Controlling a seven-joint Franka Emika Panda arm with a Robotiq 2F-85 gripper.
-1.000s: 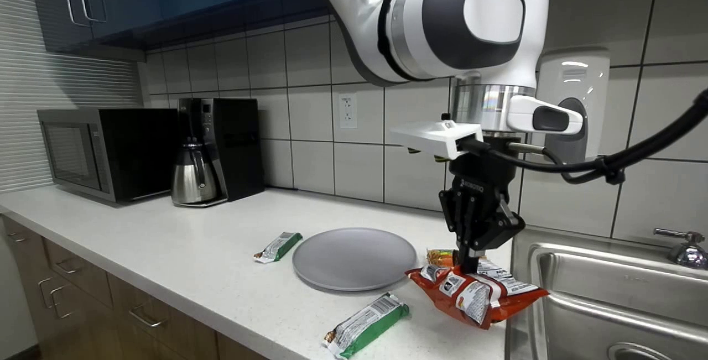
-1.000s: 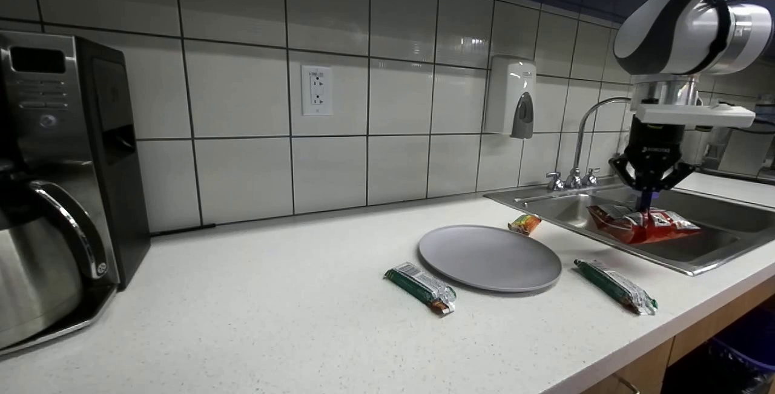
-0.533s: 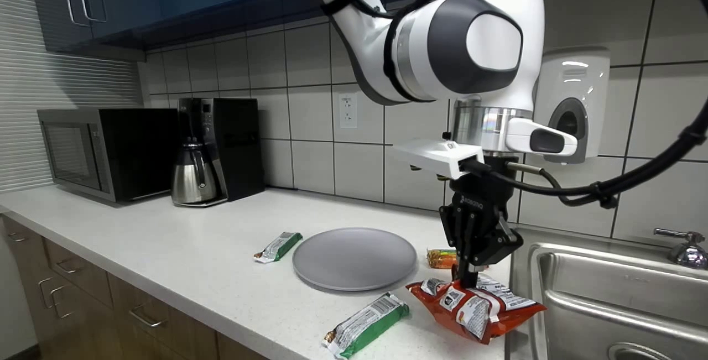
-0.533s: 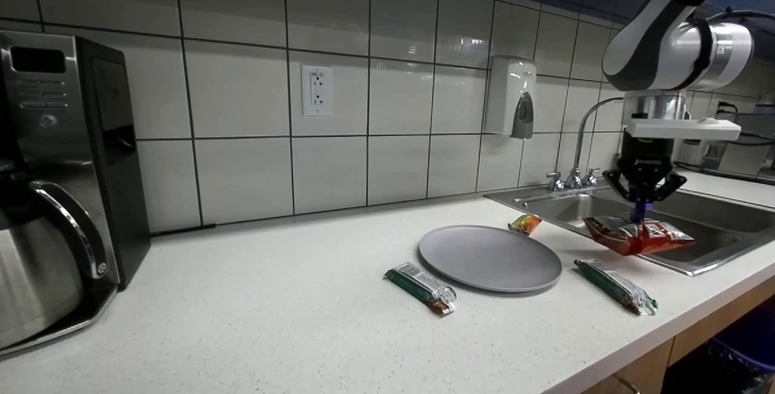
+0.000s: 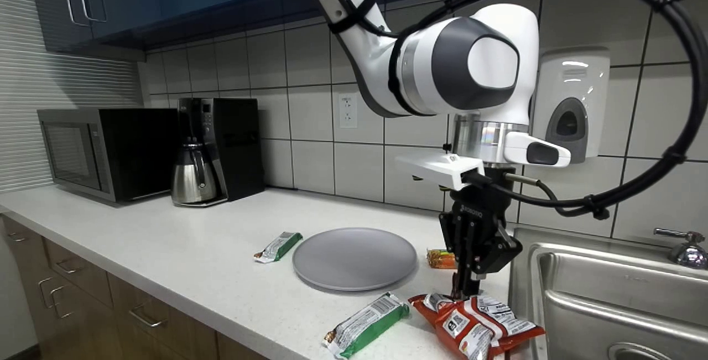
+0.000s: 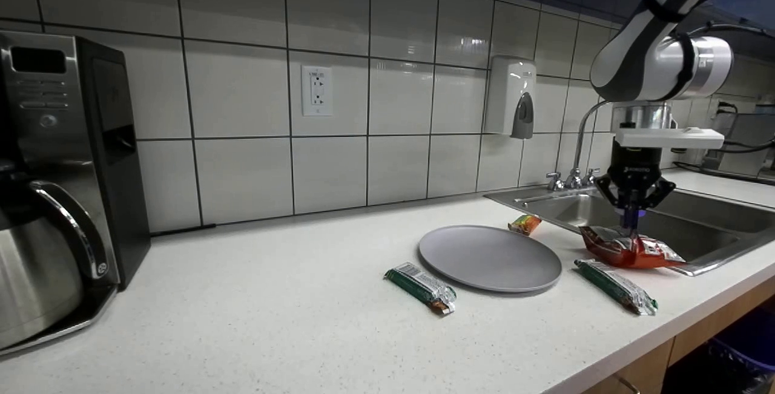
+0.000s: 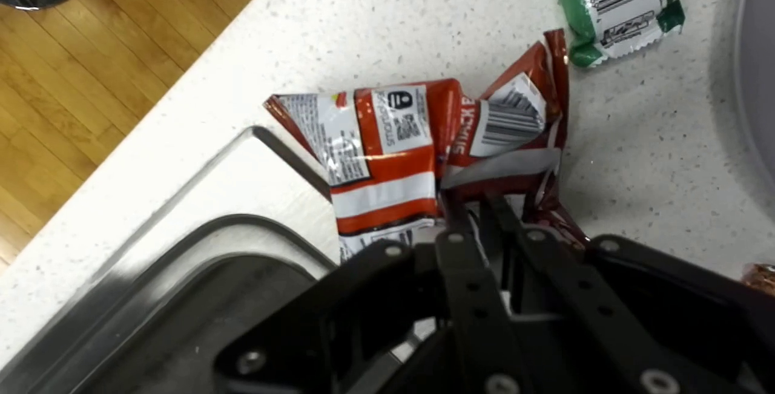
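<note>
Wrist view: jaws in the red bag (image 7: 418, 158), whether clamped I cannot tell; bag overlaps the sink rim (image 7: 266, 182), narrow table (image 7: 642, 140) gap to 1 green bar (image 7: 617, 13), wider to the plate (image 7: 761, 67).

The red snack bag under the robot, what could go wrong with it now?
A few things, maybe. The red snack bag pokes over the rim of the sink, so it might slip in. Its other end is close to a green bar, so it could bump it. And the gripper is right at the bag's crinkly folds, so it might squash or snag it.
</note>
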